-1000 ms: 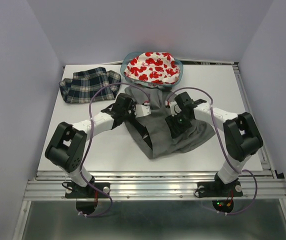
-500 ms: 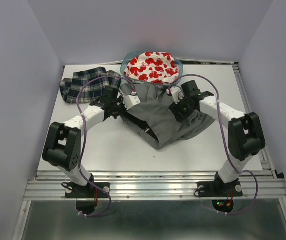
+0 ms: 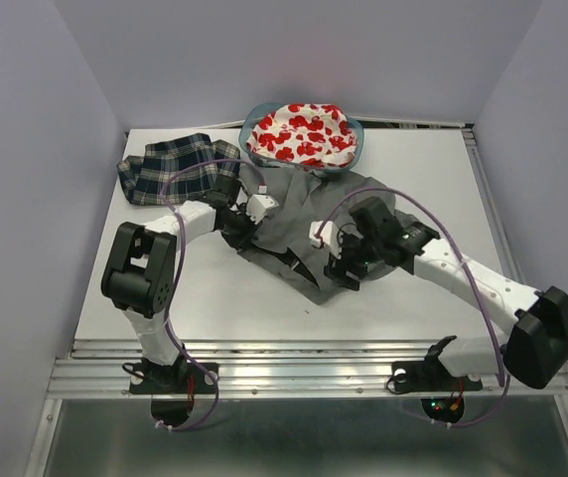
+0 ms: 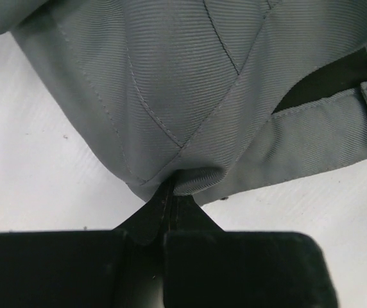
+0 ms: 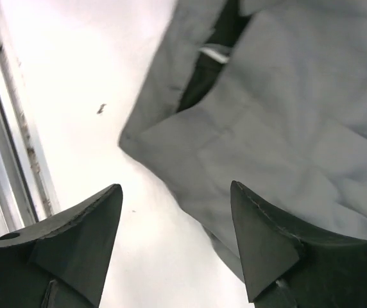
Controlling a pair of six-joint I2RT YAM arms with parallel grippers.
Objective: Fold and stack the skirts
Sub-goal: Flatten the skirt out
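On the table point(image 3: 180, 298), left claw point(image 4: 169, 197) pinches the grey skirt point(image 4: 170, 83); right claw point(image 5: 176, 187) spread.

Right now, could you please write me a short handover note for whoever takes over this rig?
Grippers: the left gripper is shut on the left edge of the grey skirt. The right gripper is open over that skirt's near corner, holding nothing.
Things: the grey skirt lies rumpled mid-table, unfolded. The plaid skirt is at the far left of the table, apart from the others. The red-print skirt lies over the teal basket at the far edge.
Done: no stack yet.
Left: fold the grey and the red-print, then stack all three.
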